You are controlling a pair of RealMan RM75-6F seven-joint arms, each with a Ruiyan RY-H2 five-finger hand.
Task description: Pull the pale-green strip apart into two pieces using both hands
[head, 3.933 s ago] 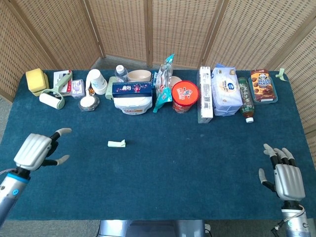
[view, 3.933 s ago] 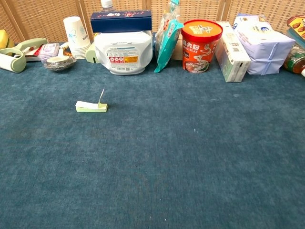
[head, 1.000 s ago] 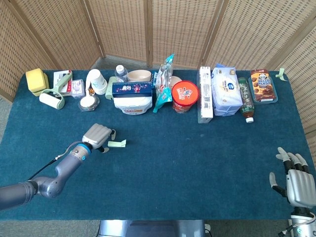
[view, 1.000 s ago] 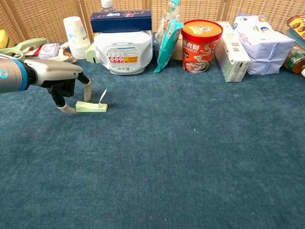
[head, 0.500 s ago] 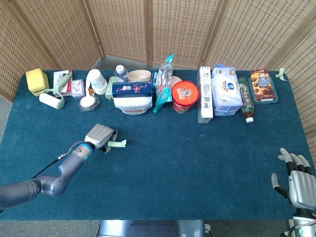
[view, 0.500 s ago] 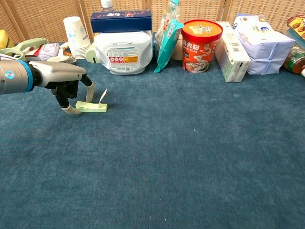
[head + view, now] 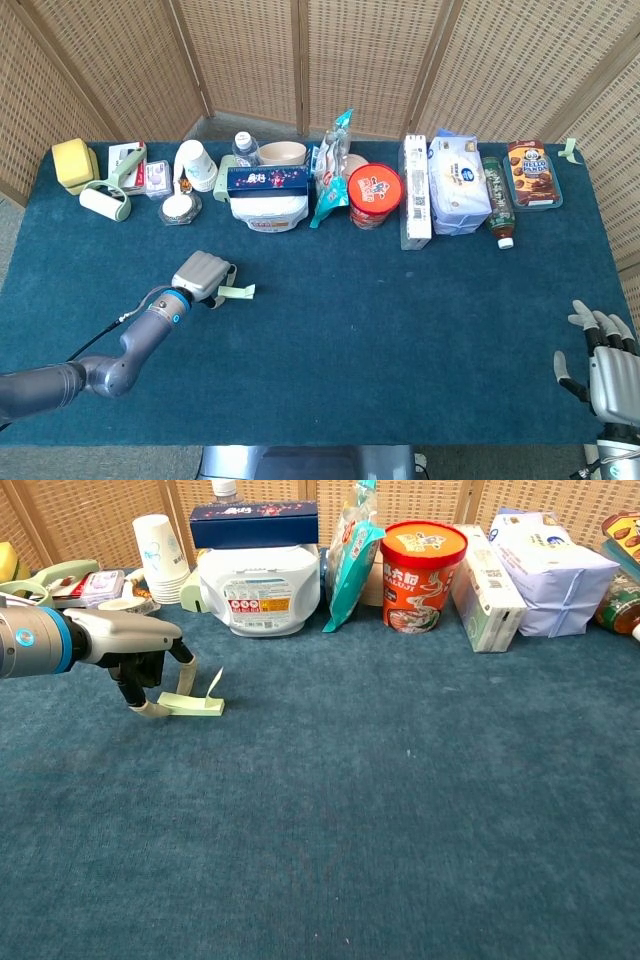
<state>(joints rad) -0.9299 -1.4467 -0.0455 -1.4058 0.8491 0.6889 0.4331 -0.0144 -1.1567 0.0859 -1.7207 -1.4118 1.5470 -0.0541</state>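
Note:
The pale-green strip [image 7: 238, 292] [image 7: 193, 705] lies flat on the blue cloth, left of centre, with a thin white flap standing up near its right end. My left hand [image 7: 201, 276] [image 7: 135, 652] is at its left end. The thumb tip touches that end and another fingertip is down against the strip's far side, which stays on the table. My right hand [image 7: 604, 368] is far off at the table's near right corner, fingers spread, holding nothing. It does not show in the chest view.
Along the far edge runs a row of goods: a lint roller [image 7: 105, 201], paper cups [image 7: 157, 543], a white tub with a blue box on it [image 7: 259, 585], a red noodle cup [image 7: 423, 560], tissue packs [image 7: 553, 573] and a bottle [image 7: 498, 200].
Since the earliest frame my left hand has come in from the near left to the strip's left end; over the last second it has hardly moved. My right hand has drifted slightly nearer.

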